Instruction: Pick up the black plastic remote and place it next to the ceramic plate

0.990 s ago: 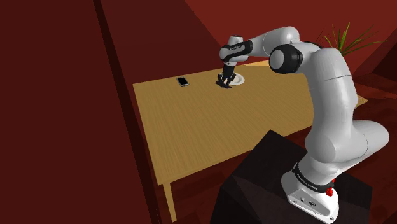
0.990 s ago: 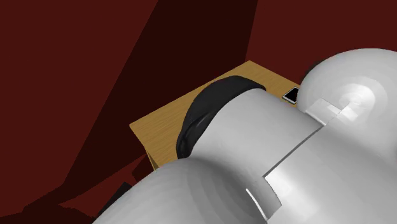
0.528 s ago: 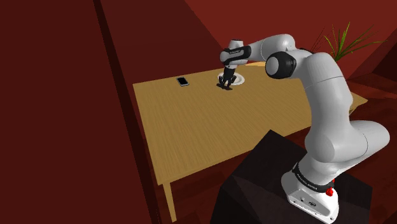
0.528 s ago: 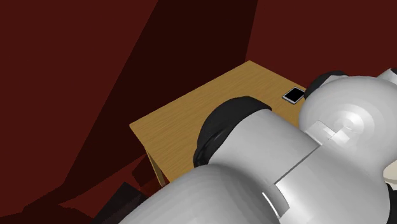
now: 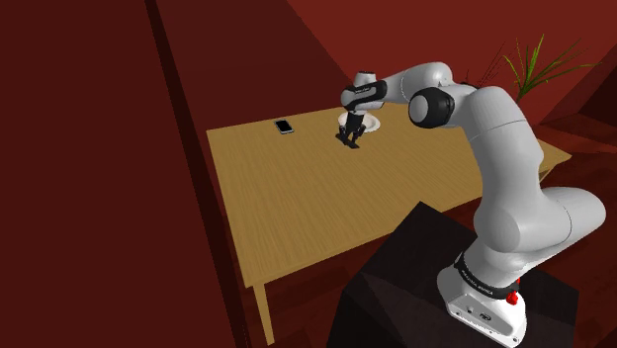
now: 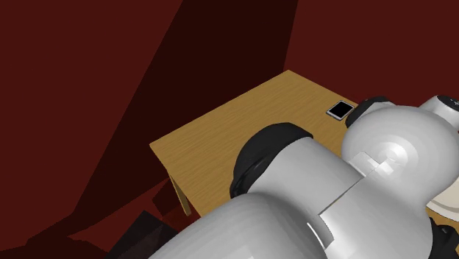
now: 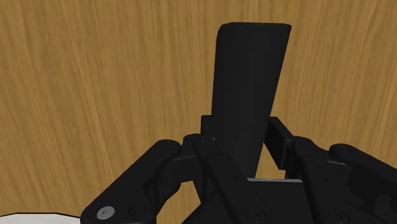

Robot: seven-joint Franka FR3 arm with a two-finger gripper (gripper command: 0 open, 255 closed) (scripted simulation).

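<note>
remote clamped in the gripper, right beside the plate

and here we are at the far side of the wooden table (image 5: 297,198). the white arm (image 5: 509,168) stretches up and to the shoulder view's left from its dark stand (image 5: 396,287), and the black gripper (image 5: 349,135) hangs low over the tabletop.

look at the wrist view: the gripper (image 7: 242,137) is clenched on the black remote (image 7: 248,95). a finger (image 7: 277,135) presses in on each side of that long dark slab, and the remote juts straight out past the fingertips. the table (image 7: 95,95) and its wood grain lie beyond it. whether its far end touches the wood, i cannot tell.

where is it on the table? in the shoulder view the remote (image 5: 347,136) is a dark shape at the gripper, just beside the white plate (image 5: 368,123), on that view's left of the plate. a sliver of the plate (image 7: 32,218) shows pale at the edge of the wrist view too, close by the gripper's body.

further along the far edge, toward the shoulder view's left, a small black device with a pale rim (image 5: 284,126) lies flat, apart from gripper and plate. the second exterior view finds that device (image 6: 339,110) on the table (image 6: 221,132), with the arm (image 6: 309,191) looming huge and white across the foreground.

dark red walls all round, and a green plant (image 5: 539,59) at the shoulder view's upper right.
</note>
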